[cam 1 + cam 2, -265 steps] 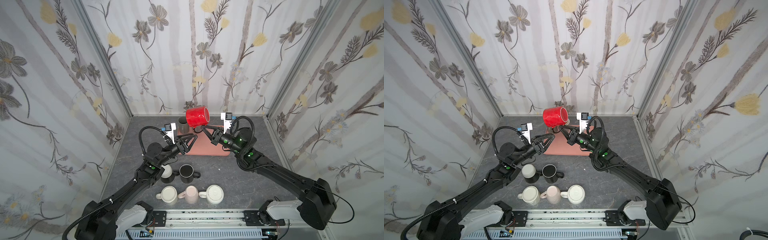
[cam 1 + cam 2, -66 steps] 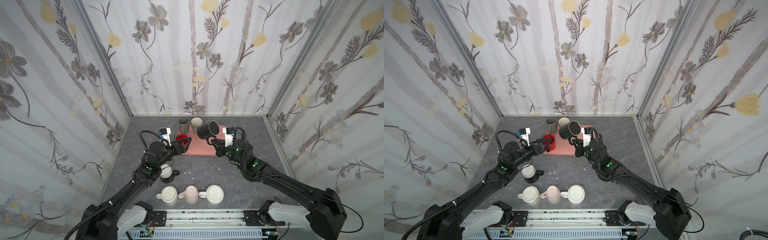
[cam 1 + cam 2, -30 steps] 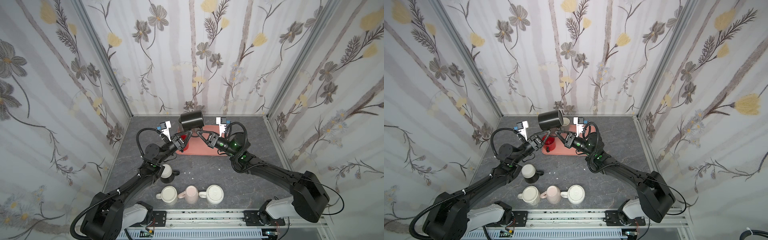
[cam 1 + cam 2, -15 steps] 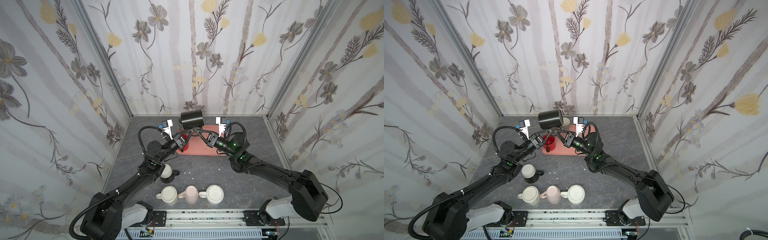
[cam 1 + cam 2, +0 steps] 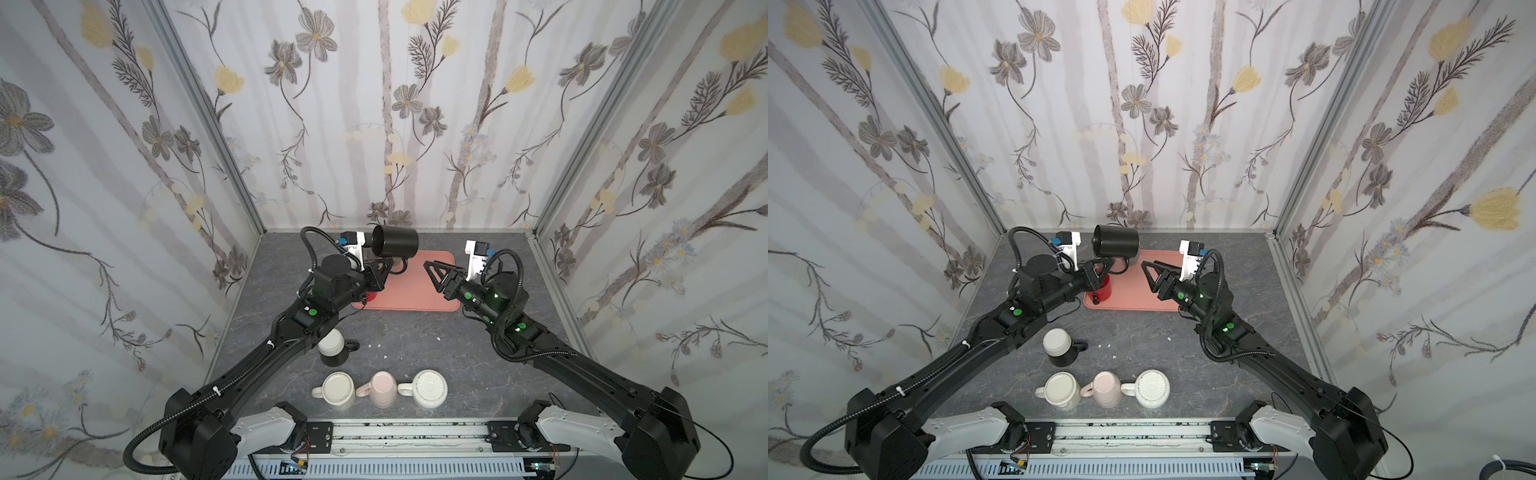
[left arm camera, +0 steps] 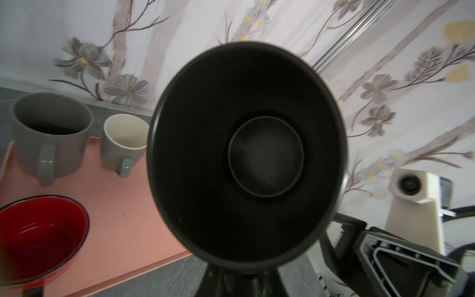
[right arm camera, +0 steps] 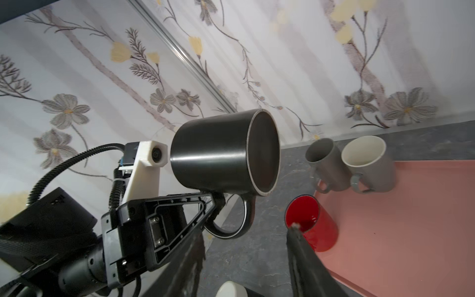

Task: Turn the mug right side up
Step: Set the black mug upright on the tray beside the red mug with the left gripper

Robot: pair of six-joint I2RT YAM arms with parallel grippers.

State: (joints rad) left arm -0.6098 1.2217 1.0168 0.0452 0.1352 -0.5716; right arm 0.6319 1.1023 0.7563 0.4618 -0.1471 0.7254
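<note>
– Above the back of the desk, what is up in the air?

– A black mug. It lies on its side and touches nothing under it.

– Who holds it?

– The left fingers. They are clenched tight on the mug's handle, and the handle hangs down under the mug. Both top views show it.

– Which way does the mug's open end face?

– It faces the left arm's own camera. In the left wrist view you look right into the black mug and see its round bottom inside.

– And the right fingers?

– They are spread apart with nothing between them. They hang over the right part of the pink tray, near the black mug but not touching it.

– What is on the tray?

– A red mug stands at the left edge with its open end up. At the back stand a grey mug and a small grey mug that is cream inside. They are just beside each other, open ends up.

– Anything more on the desk?

– Yes. A dark mug with a white top stands alone in front of the tray. Nearer the front edge, a cream mug, a pink mug and a white mug sit in a row, bottoms up.
</note>
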